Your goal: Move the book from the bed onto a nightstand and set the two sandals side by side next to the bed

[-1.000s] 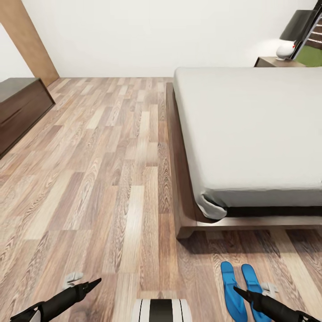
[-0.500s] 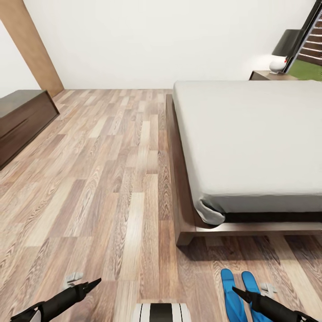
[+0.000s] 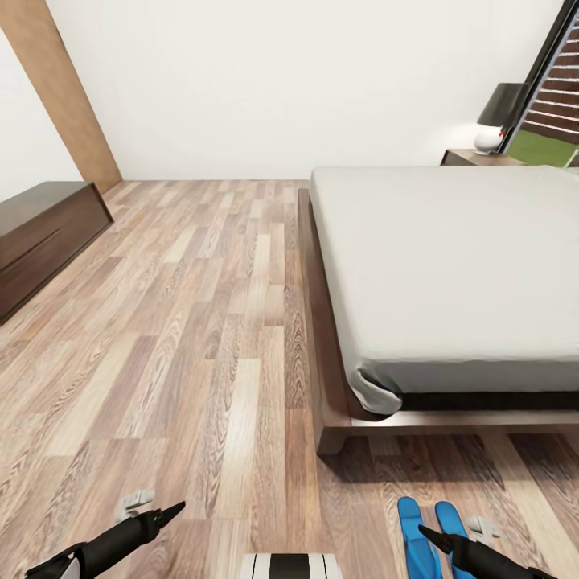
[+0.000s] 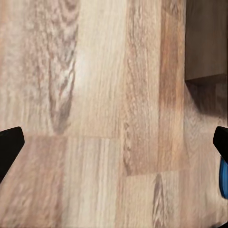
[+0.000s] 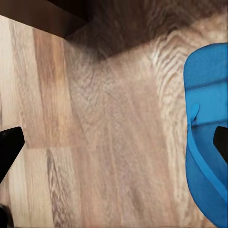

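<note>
No text, label, brand, number or sign can be read on anything in these views.

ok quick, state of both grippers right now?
Left gripper: open, empty, over bare wood floor.
Right gripper: open, empty, a blue sandal under one of its fingers.
</note>
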You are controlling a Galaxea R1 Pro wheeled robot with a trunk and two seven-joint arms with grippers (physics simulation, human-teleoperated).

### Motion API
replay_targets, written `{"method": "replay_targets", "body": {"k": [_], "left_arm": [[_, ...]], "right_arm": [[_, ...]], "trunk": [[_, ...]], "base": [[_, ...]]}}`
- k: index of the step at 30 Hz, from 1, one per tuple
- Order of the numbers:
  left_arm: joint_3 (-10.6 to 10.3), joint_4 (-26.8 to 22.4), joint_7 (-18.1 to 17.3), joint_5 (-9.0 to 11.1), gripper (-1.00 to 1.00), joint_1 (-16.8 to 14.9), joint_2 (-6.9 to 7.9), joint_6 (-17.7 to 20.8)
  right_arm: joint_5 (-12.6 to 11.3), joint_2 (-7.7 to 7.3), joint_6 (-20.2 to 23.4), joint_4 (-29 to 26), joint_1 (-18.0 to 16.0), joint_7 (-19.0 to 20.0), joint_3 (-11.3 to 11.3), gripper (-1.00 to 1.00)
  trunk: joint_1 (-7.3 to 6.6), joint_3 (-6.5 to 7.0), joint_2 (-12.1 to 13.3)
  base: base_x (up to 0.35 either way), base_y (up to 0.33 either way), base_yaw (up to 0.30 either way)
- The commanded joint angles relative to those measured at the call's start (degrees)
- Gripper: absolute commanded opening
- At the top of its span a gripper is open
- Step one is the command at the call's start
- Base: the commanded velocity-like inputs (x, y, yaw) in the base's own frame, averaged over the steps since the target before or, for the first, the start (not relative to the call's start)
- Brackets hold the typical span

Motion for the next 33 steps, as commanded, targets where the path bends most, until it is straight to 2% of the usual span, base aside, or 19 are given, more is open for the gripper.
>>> {"method": "replay_targets", "body": {"k": [1,3,5,10,12,14,18,21,29,33], "left_arm": [[0.1,0.0,0.3,0.3,1.0,0.0,-0.35,0.5],[0.1,0.0,1.9,0.2,1.0,0.0,-1.15,0.5],[0.0,0.2,5.1,0.1,1.0,0.0,-2.55,0.3],[-0.5,2.0,10.7,-0.3,1.0,0.0,-4.38,-2.1],[-1.1,3.0,12.8,-1.1,1.0,0.0,-5.0,-3.7],[-1.5,4.1,15.8,-2.3,1.0,0.0,-6.26,-5.7],[-1.7,5.2,21.4,-5.0,1.0,0.0,-8.0,-8.0],[-1.8,6.6,24.3,-7.0,1.0,0.0,-8.85,-8.5],[-1.8,9.2,29.9,-13.3,1.0,0.0,-9.61,-9.7],[-1.7,9.5,30.7,-14.1,1.0,0.0,-9.71,-9.8]], "right_arm": [[-0.5,0.61,0.5,0.6,0.0,-1.5,0.1,1.0],[-0.5,1.88,0.5,1.5,0.0,-3.9,0.1,1.0],[-0.5,3.44,0.5,2.3,0.0,-6.1,0.1,1.0],[-0.5,5.84,0.1,3.1,0.0,-9.0,0.1,1.0],[-0.5,6.9,-1.5,3.2,-0.1,-10.3,0.1,1.0],[-0.5,8.11,-4.2,3.3,0.0,-12.7,0.1,1.0],[-0.5,8.96,-6.1,3.3,-0.1,-16.1,0.3,1.0],[-0.5,9.11,-6.6,3.2,-0.1,-16.8,0.3,1.0],[-0.6,9.05,-6.5,3.4,-0.1,-17.2,0.1,1.0],[-0.6,9.14,-6.6,4.2,-0.1,-17.3,0.2,1.0]], "trunk": [[-0.03,0.19,0.0],[-0.09,0.63,0.0],[-0.14,1.08,0.1],[-0.27,2.18,0.1],[-0.32,2.63,0.1],[-0.37,3.07,0.2],[-0.47,3.96,0.2],[-0.55,4.62,0.3],[-0.76,6.39,0.4],[-0.86,7.28,0.4]], "base": [[0.0,0.0,0.0],[0.0,0.0,0.0],[0.0,0.0,0.0],[0.0,0.0,0.0],[0.0,0.0,0.0],[0.0,0.0,0.0],[0.0,0.0,0.0],[0.0,0.0,0.0],[0.0,0.0,0.0],[0.0,0.0,0.0]]}}
